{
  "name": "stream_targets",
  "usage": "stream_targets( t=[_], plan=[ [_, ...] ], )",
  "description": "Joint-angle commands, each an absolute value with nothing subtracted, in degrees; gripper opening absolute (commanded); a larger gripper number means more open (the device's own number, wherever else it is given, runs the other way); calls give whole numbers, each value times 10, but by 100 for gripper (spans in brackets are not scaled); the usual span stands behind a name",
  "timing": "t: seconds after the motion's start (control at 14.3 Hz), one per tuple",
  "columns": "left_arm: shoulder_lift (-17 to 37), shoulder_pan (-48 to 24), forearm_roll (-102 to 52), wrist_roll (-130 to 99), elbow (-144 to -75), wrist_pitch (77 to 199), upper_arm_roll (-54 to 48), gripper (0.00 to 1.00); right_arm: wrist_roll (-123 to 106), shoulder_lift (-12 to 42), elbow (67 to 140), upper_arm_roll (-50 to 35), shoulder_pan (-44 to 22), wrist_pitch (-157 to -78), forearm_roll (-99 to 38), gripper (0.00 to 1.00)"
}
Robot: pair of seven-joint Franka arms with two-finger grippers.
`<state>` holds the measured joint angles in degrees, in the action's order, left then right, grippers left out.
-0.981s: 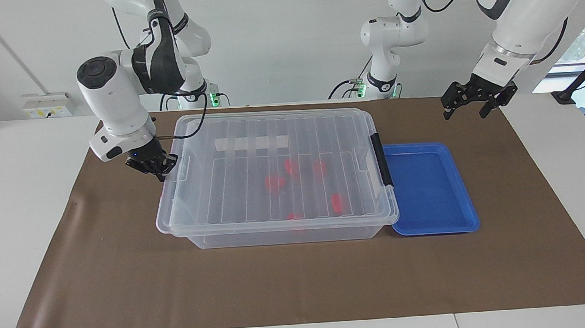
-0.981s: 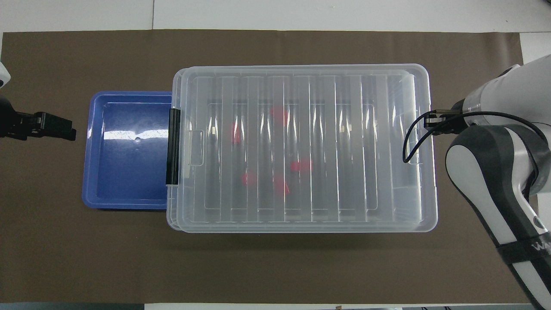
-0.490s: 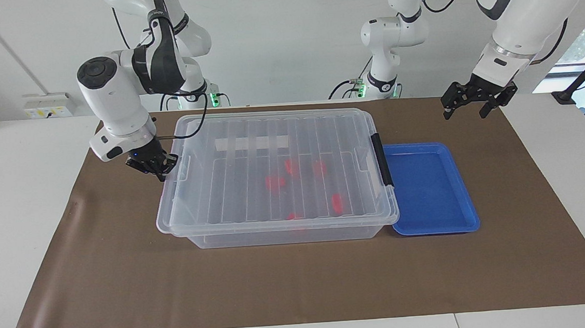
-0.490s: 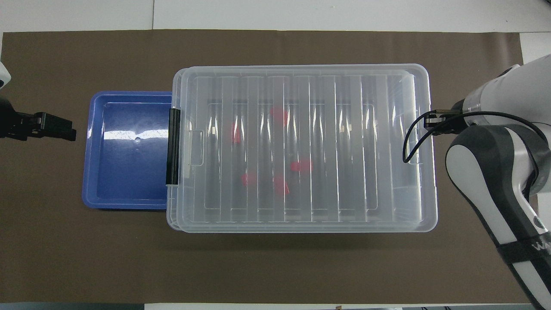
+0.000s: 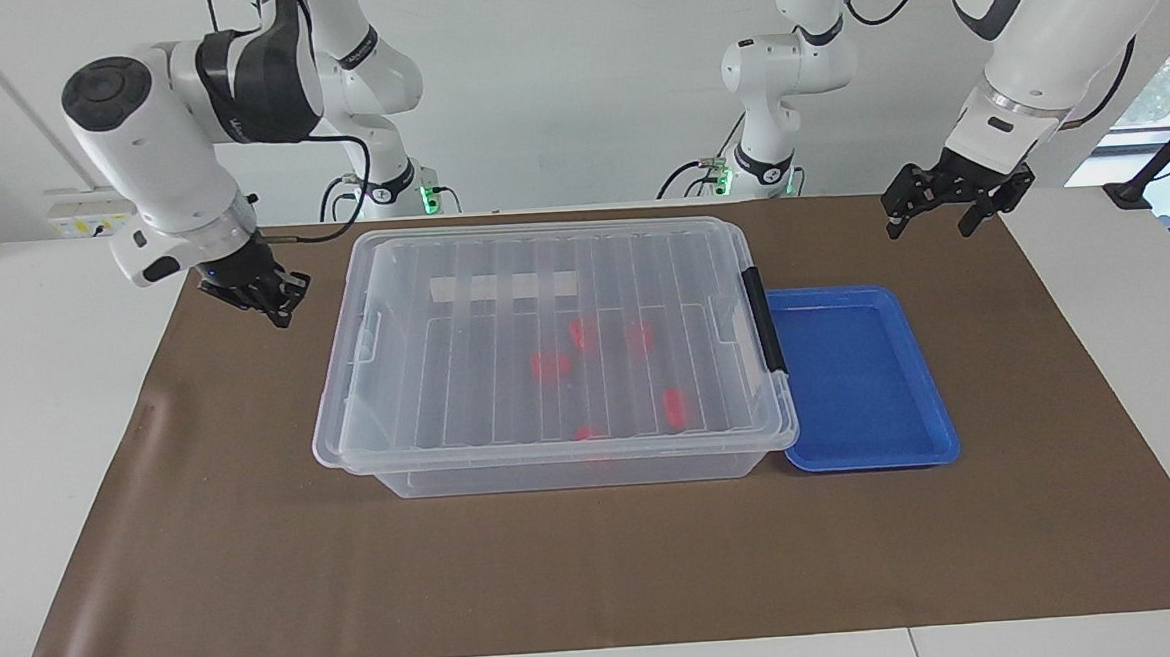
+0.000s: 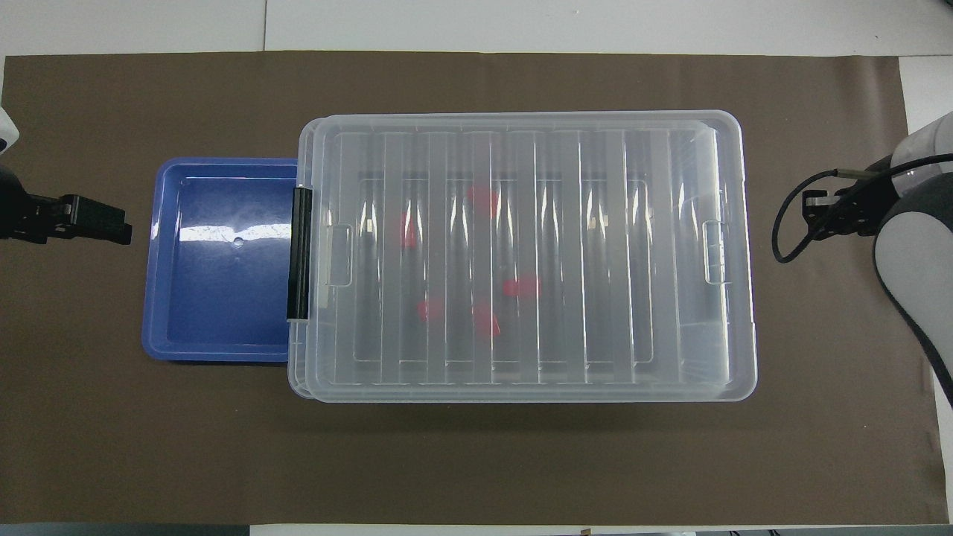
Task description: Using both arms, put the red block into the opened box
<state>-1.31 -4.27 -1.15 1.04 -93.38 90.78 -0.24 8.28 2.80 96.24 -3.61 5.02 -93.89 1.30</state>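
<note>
The box [image 5: 547, 371] [image 6: 521, 257] stands mid-mat with its ribbed clear lid lying flat on it; a black clip handle [image 5: 767, 319] sits on the end toward the left arm. Several red blocks [image 5: 550, 365] [image 6: 521, 286] show through the lid, resting on the box floor. My right gripper [image 5: 268, 300] hangs shut and holding nothing over the mat, apart from the box's end toward the right arm. Over the mat's side edge by the blue tray, my left gripper [image 5: 925, 219] [image 6: 104, 222] hovers open with nothing between its fingers.
A shallow blue tray [image 5: 941, 430] [image 6: 223, 298] with nothing in it lies against the box's handle end. Two slimmer white arms [image 5: 772, 68] with green-lit bases stand at the table's edge by the robots. Brown mat [image 5: 598, 568] covers the table.
The right gripper has lifted off the box's end and swung outward toward the right arm's end of the table. The left gripper, box and blocks have stayed put.
</note>
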Motion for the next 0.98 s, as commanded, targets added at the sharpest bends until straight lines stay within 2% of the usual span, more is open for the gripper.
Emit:
stream_targets(
  t=[0.0, 0.07, 0.28, 0.91],
  plan=[
    [-15, -42, -18, 13, -935, 903, 5, 100, 36, 32, 913, -15, 55, -875, 12, 93],
    [-15, -42, -18, 13, -935, 903, 5, 100, 6, 31, 895, -7, 55, -852, 11, 100],
    [-15, -42, -18, 13, -935, 903, 4, 100, -20, 29, 860, -2, 55, -808, 14, 100],
    [-15, -42, -18, 13, -935, 903, 5, 100, -22, 29, 860, -3, 55, -846, 12, 100]
  ],
)
